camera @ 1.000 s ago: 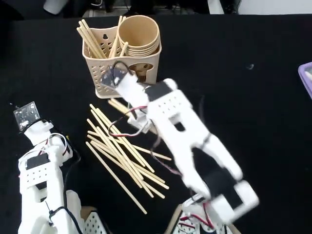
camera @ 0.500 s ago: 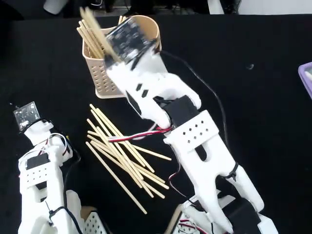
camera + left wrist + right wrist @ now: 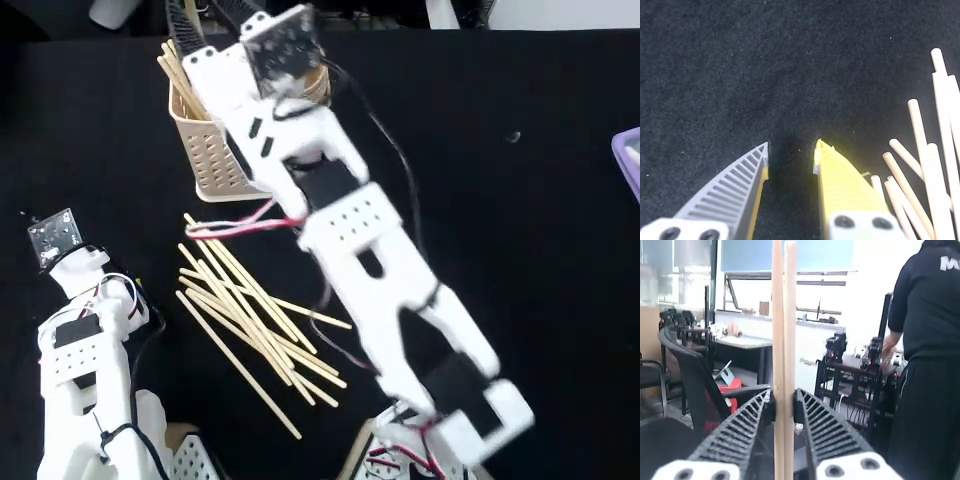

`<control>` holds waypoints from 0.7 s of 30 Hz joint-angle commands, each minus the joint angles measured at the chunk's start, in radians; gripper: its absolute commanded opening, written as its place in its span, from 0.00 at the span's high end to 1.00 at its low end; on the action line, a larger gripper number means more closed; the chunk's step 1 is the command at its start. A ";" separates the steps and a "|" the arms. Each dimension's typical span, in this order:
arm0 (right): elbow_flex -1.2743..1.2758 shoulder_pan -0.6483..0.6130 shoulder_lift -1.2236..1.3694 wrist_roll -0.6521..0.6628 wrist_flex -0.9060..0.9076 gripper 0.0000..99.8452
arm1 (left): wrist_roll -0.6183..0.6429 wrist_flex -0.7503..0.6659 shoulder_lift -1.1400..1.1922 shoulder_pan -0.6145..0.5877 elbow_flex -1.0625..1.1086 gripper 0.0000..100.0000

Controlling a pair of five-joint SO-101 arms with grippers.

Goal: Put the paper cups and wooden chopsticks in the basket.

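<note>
Arching over basket [image 3: 210,160], R arm [image 3: 350,240] pinches two chopsticks [image 3: 783,315] in jaws; L jaws apart.

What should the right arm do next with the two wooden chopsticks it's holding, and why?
Probably lower the right gripper toward the beige perforated plastic basket before releasing: it is clamped on two pale wooden chopsticks, and the high view shows that arm stretched over the basket.

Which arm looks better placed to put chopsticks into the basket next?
Right, probably: the right tool grips two chopsticks up by the basket. The left tool sits open and empty beside the loose chopsticks.
</note>
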 commanded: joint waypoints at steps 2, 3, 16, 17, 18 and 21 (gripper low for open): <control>-0.124 -0.003 0.122 -0.003 -0.023 0.99 | -0.009 0.003 -0.020 0.010 -0.005 0.85; -0.131 0.006 0.150 -0.003 -0.021 0.99 | -0.009 0.003 -0.020 0.010 -0.005 0.85; -0.398 0.017 0.177 -0.008 0.592 0.80 | -0.009 0.003 -0.020 0.010 -0.008 0.85; -0.429 0.017 0.151 -0.008 0.660 0.81 | -0.009 0.003 -0.020 0.010 -0.008 0.85; -0.450 0.017 0.124 -0.008 0.729 0.81 | -0.009 0.003 -0.020 0.010 -0.008 0.85; -0.475 0.014 0.024 -0.009 0.957 0.82 | -0.009 0.003 -0.020 0.010 -0.008 0.85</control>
